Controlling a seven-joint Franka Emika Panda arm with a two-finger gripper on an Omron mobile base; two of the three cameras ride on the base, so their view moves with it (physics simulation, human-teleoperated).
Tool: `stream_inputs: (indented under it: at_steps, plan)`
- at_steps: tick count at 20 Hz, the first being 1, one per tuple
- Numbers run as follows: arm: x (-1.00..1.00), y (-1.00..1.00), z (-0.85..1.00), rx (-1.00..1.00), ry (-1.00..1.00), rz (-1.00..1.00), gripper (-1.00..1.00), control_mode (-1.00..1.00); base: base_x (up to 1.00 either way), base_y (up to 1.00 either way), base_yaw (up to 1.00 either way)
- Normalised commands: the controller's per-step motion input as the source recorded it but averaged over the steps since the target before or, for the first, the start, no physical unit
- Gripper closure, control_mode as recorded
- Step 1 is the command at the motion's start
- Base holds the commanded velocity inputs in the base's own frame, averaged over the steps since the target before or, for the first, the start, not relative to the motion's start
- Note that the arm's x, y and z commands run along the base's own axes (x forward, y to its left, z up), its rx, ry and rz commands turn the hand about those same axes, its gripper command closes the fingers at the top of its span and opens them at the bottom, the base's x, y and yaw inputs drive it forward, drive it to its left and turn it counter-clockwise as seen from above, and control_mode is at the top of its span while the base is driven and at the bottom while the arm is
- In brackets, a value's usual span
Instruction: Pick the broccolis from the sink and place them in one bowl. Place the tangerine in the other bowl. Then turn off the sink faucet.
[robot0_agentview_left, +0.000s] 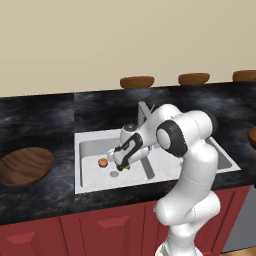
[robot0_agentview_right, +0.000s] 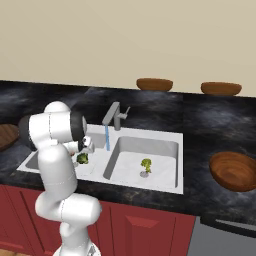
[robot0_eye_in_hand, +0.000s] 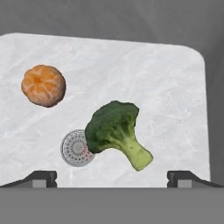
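In the hand view a broccoli (robot0_eye_in_hand: 116, 129) lies on the floor of the white sink (robot0_eye_in_hand: 175, 87), its head over the round drain (robot0_eye_in_hand: 74, 151). My gripper (robot0_eye_in_hand: 113, 179) hovers open just above it, fingertips (robot0_eye_in_hand: 41, 178) wide apart on either side. The tangerine (robot0_eye_in_hand: 43, 85) rests to its upper left, seen beside my gripper (robot0_agentview_left: 120, 164) as an orange-brown ball, the tangerine (robot0_agentview_left: 103, 162). A second broccoli (robot0_agentview_right: 146, 164) stands in the right basin. The sink faucet (robot0_agentview_right: 116, 116) runs a blue stream. Wide wooden bowls sit left (robot0_agentview_left: 25, 166) and right (robot0_agentview_right: 233, 171) of the sink.
Small brown stool tops show behind the dark counter (robot0_agentview_left: 40, 115). The faucet post (robot0_agentview_left: 145, 112) rises just behind my arm. Red cabinet fronts (robot0_agentview_left: 75, 230) run below the counter edge.
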Motion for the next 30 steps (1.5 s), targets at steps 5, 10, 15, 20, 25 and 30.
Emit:
stream_inputs:
  at_steps: [5, 10, 15, 20, 25, 30]
  plan:
    - [0.18, 0.00, -0.24, 0.00, 0.00, 0.00, -1.00, -1.00, 0.00, 0.00, 0.00]
    - [0.23, 0.07, -0.29, 0.00, 0.00, 0.00, -1.00, -1.00, 0.00, 0.00, 0.00]
    - [0.25, 0.12, -0.26, 0.00, 0.00, 0.00, -1.00, -1.00, 0.00, 0.00, 0.00]
    - [0.18, 0.03, -0.27, 0.00, 0.00, -0.01, -1.00, -1.00, 0.00, 0.00, 0.00]
    - [0.03, 0.00, -0.31, 0.00, 0.00, -0.04, -1.00, -1.00, 0.00, 0.00, 0.00]
    - [-0.01, 0.00, -0.34, 0.00, 0.02, -0.03, 1.00, -1.00, 0.00, 0.00, 0.00]
